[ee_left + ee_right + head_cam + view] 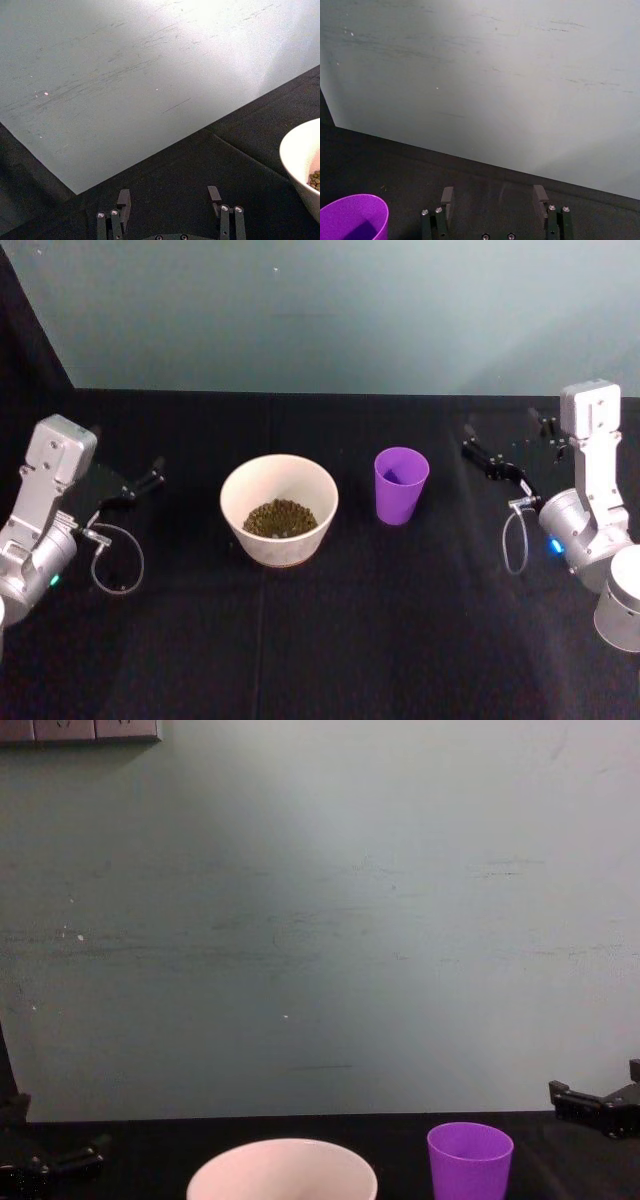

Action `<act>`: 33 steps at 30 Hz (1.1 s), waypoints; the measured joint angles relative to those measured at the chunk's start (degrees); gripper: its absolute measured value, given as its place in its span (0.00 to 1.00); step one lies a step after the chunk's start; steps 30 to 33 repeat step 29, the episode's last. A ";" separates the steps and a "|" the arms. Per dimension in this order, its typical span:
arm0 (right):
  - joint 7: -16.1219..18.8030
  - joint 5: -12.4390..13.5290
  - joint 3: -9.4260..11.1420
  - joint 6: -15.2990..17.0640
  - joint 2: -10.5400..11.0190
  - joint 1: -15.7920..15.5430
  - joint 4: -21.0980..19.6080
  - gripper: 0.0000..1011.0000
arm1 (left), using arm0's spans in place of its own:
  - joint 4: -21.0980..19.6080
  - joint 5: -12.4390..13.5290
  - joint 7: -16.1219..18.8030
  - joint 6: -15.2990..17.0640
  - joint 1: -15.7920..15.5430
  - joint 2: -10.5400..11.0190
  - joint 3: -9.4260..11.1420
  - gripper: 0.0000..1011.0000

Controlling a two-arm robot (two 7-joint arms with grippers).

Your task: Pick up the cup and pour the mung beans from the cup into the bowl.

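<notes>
Bowl (279,510) sits on the black table (320,640) just left of centre, upright, mung beans (280,517) heaped in its bottom. Cup (401,485) stands upright just beside it on the right, not touching; inside looks empty. Left gripper (135,483) hangs at the table's left side, jaws apart, holding nothing. Right gripper (505,445) hangs at the right, well apart from the cup, jaws apart, empty. Pale green wall (320,920) behind.
</notes>
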 joint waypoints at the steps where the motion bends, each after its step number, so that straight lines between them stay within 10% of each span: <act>1: 0.00 0.00 0.00 -0.01 0.00 0.00 0.00 0.99 | 0.00 0.00 0.00 0.00 0.00 0.00 0.00 0.99; 33: 0.01 0.05 -0.07 -0.12 0.07 0.00 0.05 0.99 | 0.00 0.00 0.00 0.00 0.00 0.00 0.00 0.99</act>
